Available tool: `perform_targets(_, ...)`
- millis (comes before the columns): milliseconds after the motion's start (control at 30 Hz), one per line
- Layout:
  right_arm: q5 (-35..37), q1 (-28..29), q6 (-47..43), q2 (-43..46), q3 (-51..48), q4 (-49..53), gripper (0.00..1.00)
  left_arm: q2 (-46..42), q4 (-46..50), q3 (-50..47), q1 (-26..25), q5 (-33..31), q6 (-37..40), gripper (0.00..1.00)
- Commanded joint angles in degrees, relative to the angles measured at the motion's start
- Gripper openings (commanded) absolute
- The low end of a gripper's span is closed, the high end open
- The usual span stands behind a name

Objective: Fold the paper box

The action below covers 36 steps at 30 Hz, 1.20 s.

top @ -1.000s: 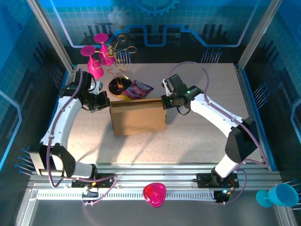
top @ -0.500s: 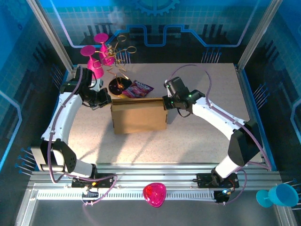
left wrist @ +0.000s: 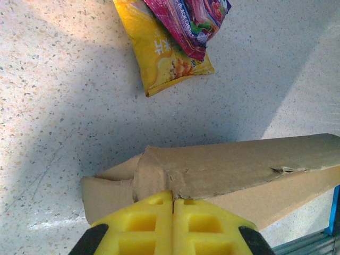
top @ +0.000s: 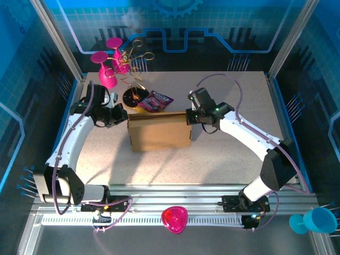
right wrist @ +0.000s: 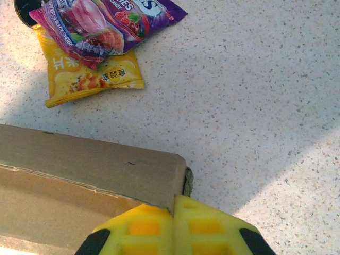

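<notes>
**Box (top: pixel 159 132) held above the table, a clenched gripper at each end**

Nearest, well in front of the box, a pink dish (top: pixel 175 219) sits on the rail, and a blue cup (top: pixel 313 220) stands far to the box's right. From above, the box is one brown rectangle with the left gripper (top: pixel 121 116) at its far-left corner and the right gripper (top: pixel 190 117) at its far-right corner. The left wrist view adds detail: yellow pads (left wrist: pixel 141 223) pressed together with the box's cardboard edge between them, tips at a crumpled, torn end flap. In the right wrist view the pads (right wrist: pixel 204 226) are likewise shut on the cardboard, at a crisp, square corner. Just behind the box, a purple packet (right wrist: pixel 101 24) overlaps a yellow packet (right wrist: pixel 90 77); the wrist views make the yellow one plain, while from above it barely peeks out. Farther behind the box stand a black disc (top: pixel 134 97) and pink goblets (top: pixel 106 71).
</notes>
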<state>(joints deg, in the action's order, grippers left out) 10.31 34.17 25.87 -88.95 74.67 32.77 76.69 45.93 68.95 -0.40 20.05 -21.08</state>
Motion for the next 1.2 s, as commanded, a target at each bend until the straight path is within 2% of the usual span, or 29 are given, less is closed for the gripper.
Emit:
perform_targets(0,-0.6,0.3,2.5,2.0,0.3,2.4,0.05,-2.4,-6.1,-2.8,-1.1,2.4,-1.4,0.01)
perform_targets(300,-1.6,-0.8,6.7,3.5,1.3,4.5,0.22,-4.2,-9.8,-6.4,-3.1,0.0,-1.4,0.0)
perform_targets(667,-2.6,-1.0,11.3,5.4,0.5,6.1,0.28,-4.4,-10.6,-7.9,-4.1,-1.9,-0.8,0.0)
perform_targets(967,-1.3,-1.0,14.7,8.6,-2.0,7.5,0.46,-5.3,-11.1,-9.1,-5.0,-3.5,0.2,0.0)
perform_targets(1167,-1.5,-1.1,23.4,11.3,-1.7,9.2,0.51,-6.0,-11.8,-10.1,-5.9,-4.3,0.7,0.0)
